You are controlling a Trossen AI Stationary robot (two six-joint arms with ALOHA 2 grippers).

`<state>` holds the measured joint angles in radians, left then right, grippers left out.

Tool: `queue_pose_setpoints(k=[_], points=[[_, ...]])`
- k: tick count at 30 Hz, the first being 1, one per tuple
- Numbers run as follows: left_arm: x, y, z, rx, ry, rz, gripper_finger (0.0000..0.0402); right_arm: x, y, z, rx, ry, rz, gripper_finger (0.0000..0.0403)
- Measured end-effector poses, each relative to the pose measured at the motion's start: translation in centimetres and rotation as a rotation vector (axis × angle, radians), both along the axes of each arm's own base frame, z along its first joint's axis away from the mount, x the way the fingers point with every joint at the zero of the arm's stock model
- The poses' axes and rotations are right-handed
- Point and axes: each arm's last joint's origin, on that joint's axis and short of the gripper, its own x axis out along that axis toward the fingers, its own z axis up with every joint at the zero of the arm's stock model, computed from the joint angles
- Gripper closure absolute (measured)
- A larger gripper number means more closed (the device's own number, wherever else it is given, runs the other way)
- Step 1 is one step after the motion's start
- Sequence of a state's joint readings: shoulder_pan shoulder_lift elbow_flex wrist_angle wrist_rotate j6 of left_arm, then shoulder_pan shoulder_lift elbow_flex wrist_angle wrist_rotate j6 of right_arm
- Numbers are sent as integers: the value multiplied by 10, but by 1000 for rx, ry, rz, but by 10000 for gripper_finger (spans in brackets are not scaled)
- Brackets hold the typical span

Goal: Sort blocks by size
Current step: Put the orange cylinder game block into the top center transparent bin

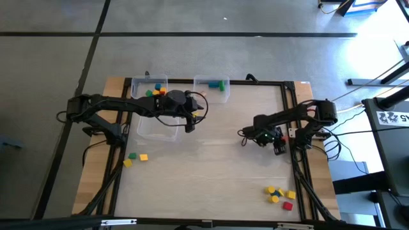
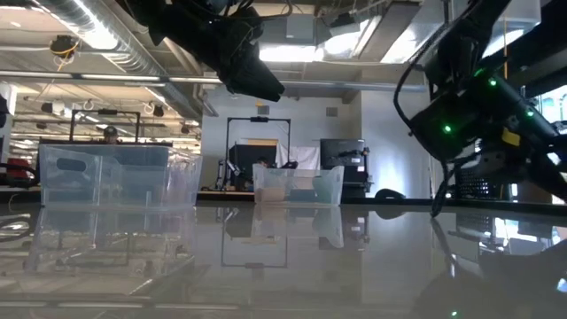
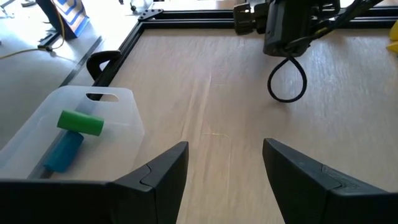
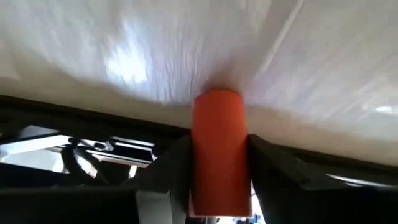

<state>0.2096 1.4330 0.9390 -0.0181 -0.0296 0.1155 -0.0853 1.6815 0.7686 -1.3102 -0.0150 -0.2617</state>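
- A red block [image 4: 217, 149] is clamped between the fingers of the right gripper [image 1: 276, 142], near the table's [image 1: 211, 160] right edge.
- It should be carried level; its size is probably large.
- The left gripper [image 3: 224, 180] hangs open and empty over bare table, to the right of the left-hand bins.

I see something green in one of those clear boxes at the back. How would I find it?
Start at the table's far edge, where two clear bins stand side by side. Take the smaller bin, the one nearer the right arm. Inside lie a green cylinder and a blue block, touching; the green one is the shorter piece, lying across the blue one's end.
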Motion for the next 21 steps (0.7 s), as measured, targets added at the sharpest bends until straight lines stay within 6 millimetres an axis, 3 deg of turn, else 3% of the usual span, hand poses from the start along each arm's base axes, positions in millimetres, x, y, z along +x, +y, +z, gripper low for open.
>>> queue_pose_setpoints(k=[8,16,21], points=[[0,0,1,3,-1,-2,196,28,-5,33,-17,-162,150,268],[-13,-3,22,13,-70,2,196,57,-16,67,-224,-497,311,265],[-26,-5,36,11,-96,5,196,79,-36,77,-340,-749,354,265]])
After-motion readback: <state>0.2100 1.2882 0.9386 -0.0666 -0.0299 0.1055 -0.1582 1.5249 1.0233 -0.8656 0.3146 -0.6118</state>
